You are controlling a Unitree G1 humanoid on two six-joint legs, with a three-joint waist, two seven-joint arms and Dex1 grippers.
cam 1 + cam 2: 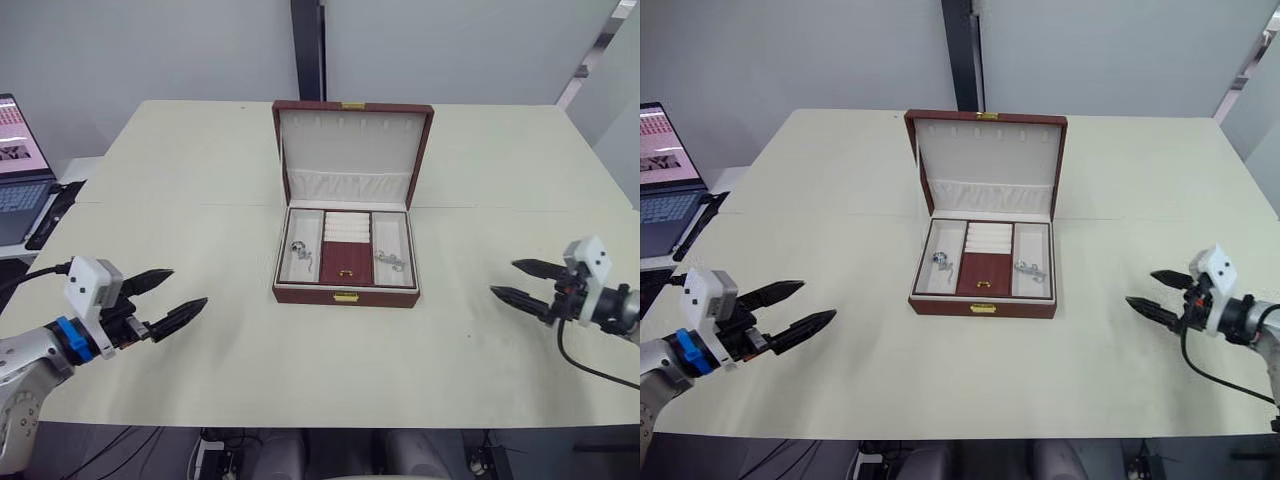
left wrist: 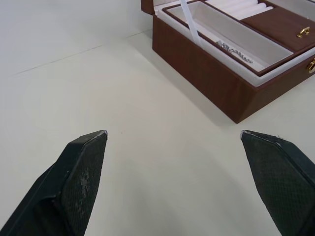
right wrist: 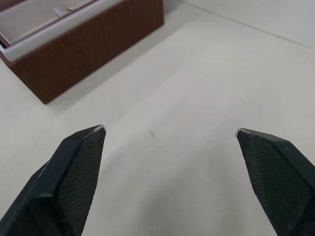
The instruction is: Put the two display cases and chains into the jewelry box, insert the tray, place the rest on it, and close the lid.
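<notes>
Dark red jewelry box sits mid-table, lid upright, tray seated with chains in its side compartments; left gripper and right gripper hang released, well apart from it; risk: a push on the lid's edge could shift the box rather than shut it.

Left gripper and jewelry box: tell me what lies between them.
Nothing: bare table runs from the open left gripper to the jewelry box, as the left wrist view confirms.

Cream table, grey walls
</notes>
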